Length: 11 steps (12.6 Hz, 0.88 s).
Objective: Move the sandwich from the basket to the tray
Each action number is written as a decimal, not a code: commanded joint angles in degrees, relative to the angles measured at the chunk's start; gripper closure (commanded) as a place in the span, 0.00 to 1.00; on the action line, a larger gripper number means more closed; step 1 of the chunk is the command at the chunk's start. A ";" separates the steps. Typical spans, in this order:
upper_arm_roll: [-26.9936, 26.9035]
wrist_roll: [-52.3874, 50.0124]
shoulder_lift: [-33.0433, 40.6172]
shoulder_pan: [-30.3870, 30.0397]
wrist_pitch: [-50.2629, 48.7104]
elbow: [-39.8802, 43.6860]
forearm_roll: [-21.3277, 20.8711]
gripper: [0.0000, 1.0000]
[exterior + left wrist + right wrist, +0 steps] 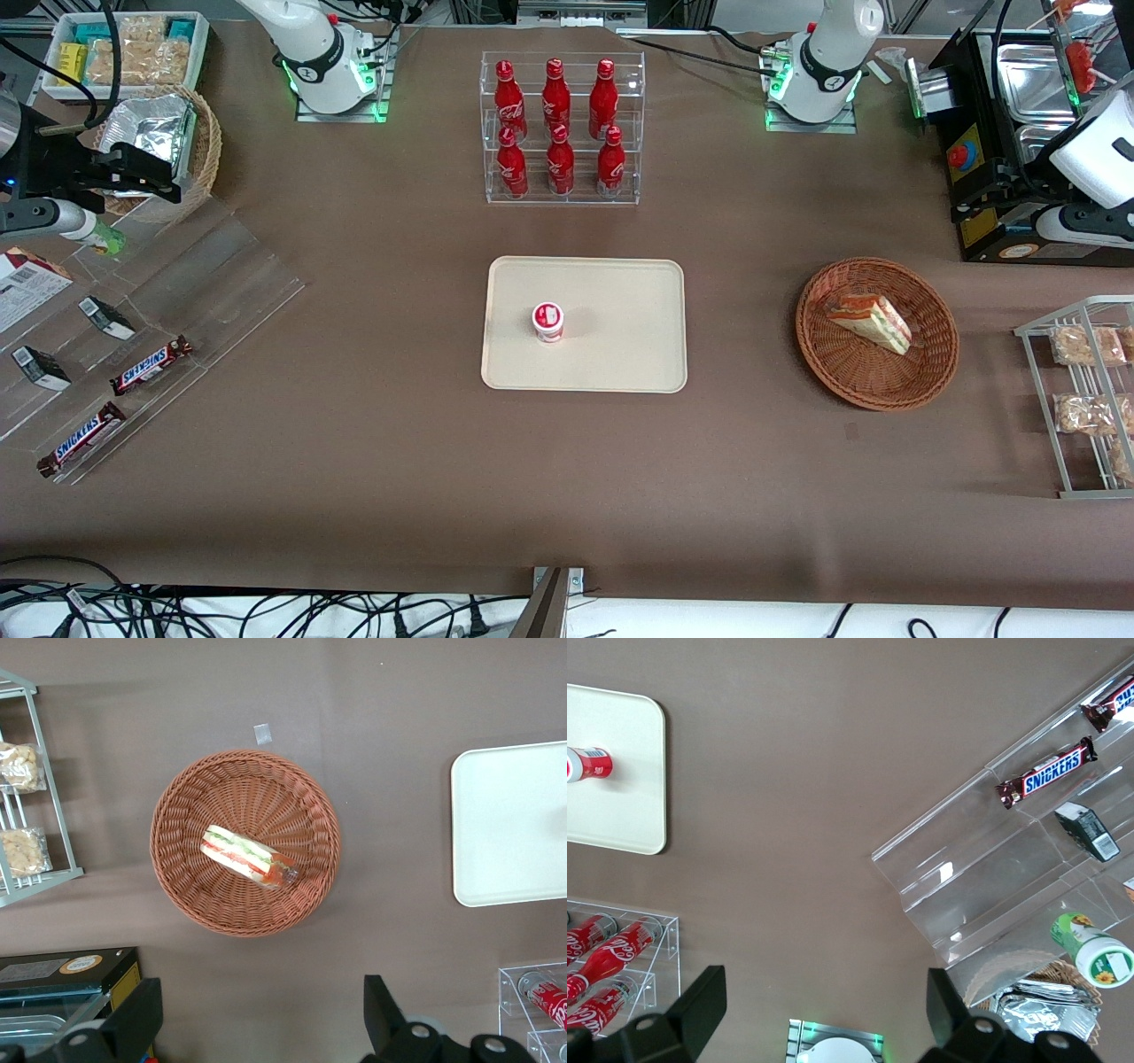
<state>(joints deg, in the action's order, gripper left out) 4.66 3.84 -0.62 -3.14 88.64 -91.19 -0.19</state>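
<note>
The sandwich (873, 321) (244, 856), a wrapped white-bread wedge with red and green filling, lies in the round reddish-brown wicker basket (886, 399) (186, 806) toward the working arm's end of the table. The cream tray (620, 292) (514, 824) lies mid-table with a small red-and-white cup (548, 321) standing on it. My gripper (257, 1019) hangs high above the basket. Its fingers (133, 1019) stand wide open with nothing between them.
A clear rack of red cola bottles (561, 133) stands farther from the front camera than the tray. A black machine (1001, 177) and a wire rack of snack packs (1085, 399) flank the basket. Acrylic racks with Snickers bars (151, 363) lie toward the parked arm's end.
</note>
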 commanded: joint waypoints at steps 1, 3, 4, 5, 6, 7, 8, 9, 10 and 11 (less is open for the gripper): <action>0.26 1.43 -0.26 -0.38 0.21 0.14 -1.22 0.00; 0.17 1.43 -0.70 -0.64 0.13 0.40 -1.22 0.00; 0.17 1.26 -0.87 -1.60 0.30 0.49 -1.31 0.00; 0.26 0.48 -1.39 -1.87 1.26 -0.29 -2.00 0.00; 0.17 -0.84 -1.66 -2.22 1.53 -1.43 -3.05 0.00; 0.17 -4.85 -1.66 -2.40 3.88 -3.97 -3.76 0.00; 0.17 -9.68 -1.32 -2.40 7.56 -7.82 -4.38 0.00; 0.26 -13.21 -1.14 -2.40 10.64 -11.16 -5.78 0.00; 0.26 -16.64 -1.14 -2.40 12.94 -13.72 -6.40 0.00; 0.26 -20.76 -1.22 -2.84 15.48 -15.75 -6.49 0.00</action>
<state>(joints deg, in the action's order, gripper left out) 4.59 -10.74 -3.13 -5.53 100.06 -102.22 -4.99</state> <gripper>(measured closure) 0.000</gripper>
